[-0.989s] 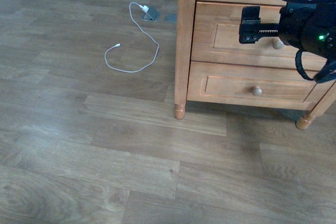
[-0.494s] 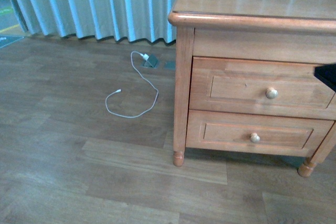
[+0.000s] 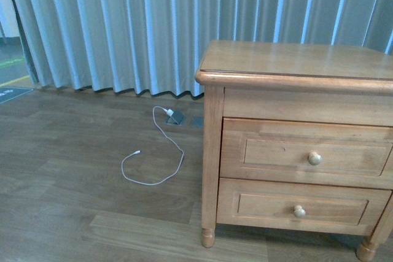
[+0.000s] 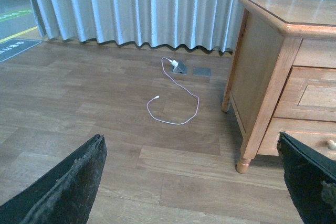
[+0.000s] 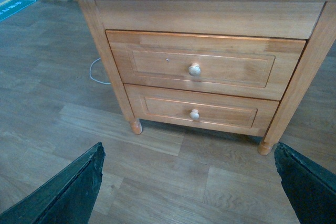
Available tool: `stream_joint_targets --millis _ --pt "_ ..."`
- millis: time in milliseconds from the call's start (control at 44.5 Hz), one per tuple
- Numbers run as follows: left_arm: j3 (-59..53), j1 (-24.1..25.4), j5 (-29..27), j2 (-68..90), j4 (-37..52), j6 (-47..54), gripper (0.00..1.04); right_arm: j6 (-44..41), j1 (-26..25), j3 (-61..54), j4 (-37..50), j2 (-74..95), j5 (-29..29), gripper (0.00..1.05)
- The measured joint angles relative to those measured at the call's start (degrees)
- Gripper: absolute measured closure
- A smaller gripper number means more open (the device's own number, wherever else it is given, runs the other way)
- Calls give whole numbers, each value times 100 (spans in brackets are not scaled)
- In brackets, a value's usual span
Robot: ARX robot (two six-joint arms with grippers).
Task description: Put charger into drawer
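Charger: visible on the floor left of the nightstand, and not on the nightstand [image 3: 295, 59] top, which shows bare wood. Drawer [image 3: 270, 151], the upper of 2 in the nightstand front, is fully shut, panel flush with the frame, its round pale knob [image 3: 314, 157] central on the panel. The lower drawer [image 3: 264, 208] beneath it is also shut. On the floor [image 3: 73, 213] to the left of the nightstand lies a long all-white cable [image 3: 153, 176], plugged into a floor socket [image 3: 177, 117] near the curtain [image 3: 123, 23]; this is the task's charger. Left gripper [image 4: 190, 145]: 2 dark fingers spread wide, nothing between, looking at the floor and the nightstand's left side. Right gripper [image 5: 189, 148]: fingers likewise spread and empty, facing the nightstand front squarely but well apart from it. Judgement: the step in hand is probably opening the drawer, since nothing can go in while it is shut. To do it well, the right arm seems best placed. Line the spread fingers on the upper knob, not the lower one. Pinch behind the knob's head and pull straight out along the drawer's travel. A slanted pull could bind the drawer or slip off the round knob. The charger is already in view on the floor.
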Motion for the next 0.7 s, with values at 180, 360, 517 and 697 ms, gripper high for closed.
stream_joint_targets --millis 180,360,517,697 --pt "0 0 0 0 0 0 6 0 -11 0 -2 7 2 8" --pt "0 0 0 0 0 0 6 188 396 -776 1878 -334 1425 30" --pt "0 0 -2 0 0 0 6 234 671 -997 1952 -726 1755 55" --pt "0 0 -2 0 0 0 6 247 1314 -1202 1628 -1241 2505 92"
